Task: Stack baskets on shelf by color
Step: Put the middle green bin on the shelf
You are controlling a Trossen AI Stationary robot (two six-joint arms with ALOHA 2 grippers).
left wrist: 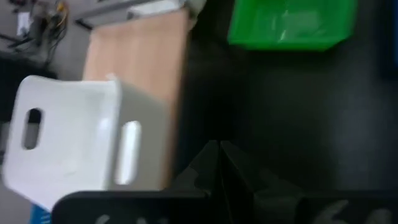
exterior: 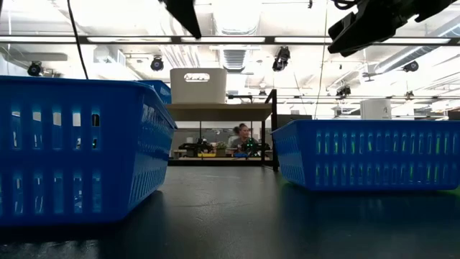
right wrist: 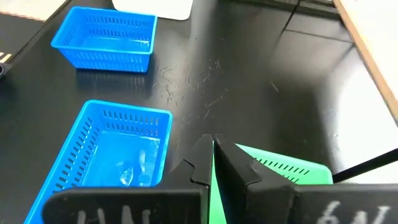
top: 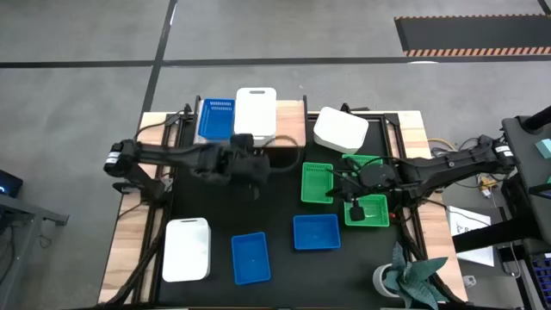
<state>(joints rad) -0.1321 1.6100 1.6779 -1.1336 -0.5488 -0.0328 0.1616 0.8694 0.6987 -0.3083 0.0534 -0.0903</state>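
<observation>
- Black tabletop (top: pixel 275 254), seen from above, flanked by pale wood boards and grey floor.
- On the shelf (top: pixel 291 120) at the far edge: one blue basket (top: pixel 216 119) and one white basket (top: pixel 255 112) side by side; wood-grain top bare at the right-hand end.
- Off the shelf, on the tabletop: second white basket (top: pixel 341 129) tilted just beside the shelf's right end; three green baskets near the right arm, namely the first green basket (top: pixel 317 182), the second (top: pixel 368 209) and the third (top: pixel 366 163) (partly hidden under the arm); two blue baskets toward the near edge, one left (top: pixel 250 257) and one right (top: pixel 316 232); third white basket (top: pixel 187 250) near-left.
- Left gripper (left wrist: pixel 219 151): jaws pressed together, holding nothing, poised just in front of the shelf beside the white basket there.
- Right gripper (right wrist: pixel 212 148): jaws likewise closed and empty, over the second green basket.
- Likely step: fetching a green basket for the bare end. Advisable: open wide before descending, pinch one perforated wall, lift level, set down square (room for stacking).
</observation>
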